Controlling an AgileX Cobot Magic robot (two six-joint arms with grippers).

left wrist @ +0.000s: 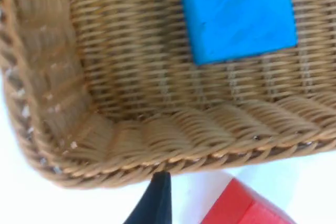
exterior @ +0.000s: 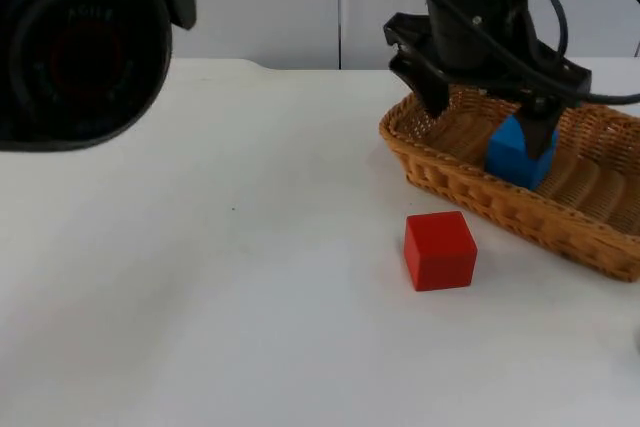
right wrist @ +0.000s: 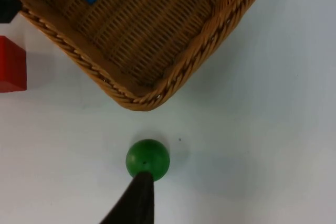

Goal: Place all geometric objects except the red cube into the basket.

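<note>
Over at the 3 o'clock side of the table (exterior: 200, 297), the left gripper (exterior: 487, 107) hangs right above the basket (exterior: 470, 192) with its jaws spread wide, and the blue block (exterior: 520, 152) sits on the wicker floor beneath them, so I'd call that one delivered. The red cube (exterior: 440, 250) is out on the white top at about 7 o'clock from the block, just beside the rim, which is right since it's the one to skip. The green ball (right wrist: 147, 159) lies off a basket corner with the right gripper (right wrist: 137, 203) poised over it, probably lining up a grab, though I can't tell whether that gripper is spread or closed.
</note>
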